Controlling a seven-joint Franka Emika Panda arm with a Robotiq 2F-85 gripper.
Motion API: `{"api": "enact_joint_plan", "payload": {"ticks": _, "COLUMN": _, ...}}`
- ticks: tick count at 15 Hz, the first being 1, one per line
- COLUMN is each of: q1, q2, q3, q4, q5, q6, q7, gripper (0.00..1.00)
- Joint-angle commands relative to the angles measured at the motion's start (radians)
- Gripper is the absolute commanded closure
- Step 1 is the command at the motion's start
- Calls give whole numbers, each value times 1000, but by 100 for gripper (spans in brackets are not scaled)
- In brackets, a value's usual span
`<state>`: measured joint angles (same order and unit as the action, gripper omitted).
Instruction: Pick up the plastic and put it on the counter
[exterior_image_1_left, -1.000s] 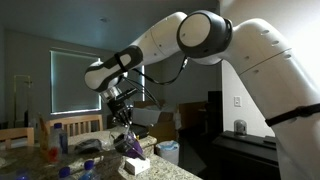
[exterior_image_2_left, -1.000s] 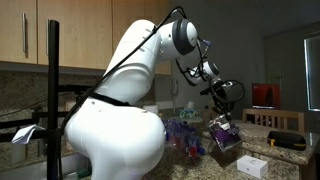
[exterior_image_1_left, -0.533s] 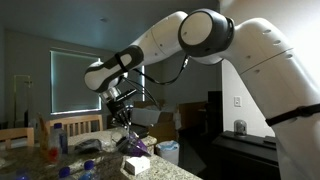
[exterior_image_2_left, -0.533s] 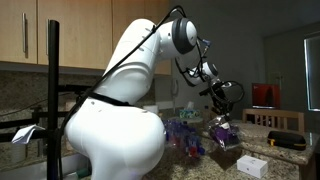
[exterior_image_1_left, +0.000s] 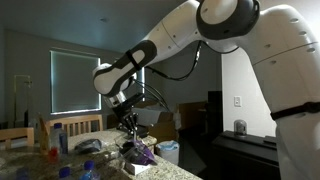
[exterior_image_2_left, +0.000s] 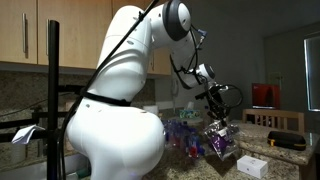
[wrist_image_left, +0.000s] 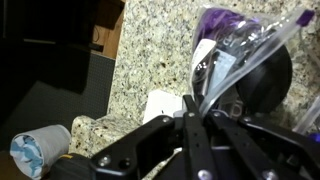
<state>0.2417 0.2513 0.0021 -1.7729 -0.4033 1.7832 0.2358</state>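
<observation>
**Item 1, gripper** (wrist_image_left: 189, 108): the fingers are pinched together on a fold of film, and no gap shows between them in the wrist view. You have the load held.

**Item 2, clear plastic bag with purple contents** (wrist_image_left: 245, 50): it hangs from the gripper and spreads toward 1 o'clock in the wrist view. In both exterior views (exterior_image_1_left: 141, 153) (exterior_image_2_left: 221, 141) it dangles just under the fingers.

**Item 3, speckled granite bench** (wrist_image_left: 150, 45): it lies directly beneath the bag. You cannot tell from these views whether the bag's lower edge already touches it.

**Item 4, small white rectangular box** (exterior_image_2_left: 251, 166): it rests on the bench near the bag, at about 4 o'clock from it in an exterior view.

**Change noted:** over the last second the arm has dipped only slightly and shifted a little sideways, and the bag was already hanging low near the bench.

**Reading:** the carry looks nearly finished and you appear to be in the placing step. The next move probably calls for a release over bare granite, clear of the box, so the bag settles flat.
</observation>
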Motion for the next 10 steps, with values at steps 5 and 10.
{"api": "enact_joint_plan", "payload": {"ticks": 5, "q1": -80, "q2": -135, "q3": 17, "q4": -147, "q5": -32, "q6": -7, "q7": 13, "gripper": 93}}
{"api": "enact_joint_plan", "payload": {"ticks": 10, "q1": -88, "q2": -109, "q3": 25, "q4": -124, "q5": -33, "q6": -6, "q7": 19, "gripper": 93}}
